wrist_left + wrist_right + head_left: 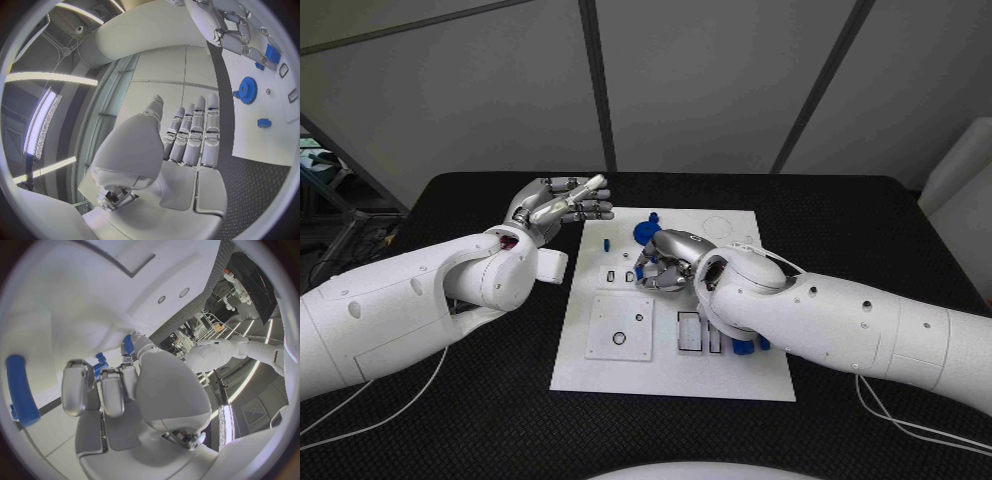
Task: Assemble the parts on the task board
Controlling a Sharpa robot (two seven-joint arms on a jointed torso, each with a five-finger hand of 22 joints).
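Now left hand (560, 207) raised, right hand (666, 262) lowered

The right robot hand (669, 262) sits low over the middle of the white board (625, 375), its arm crossing the board's lower right and blocking that side. The left robot hand (560, 207) hangs raised beside the board's upper left edge. A blue gear (645, 233) stands just above the right one. The board's lower left and upper right lie open, as does the black worktop (473, 420) around.
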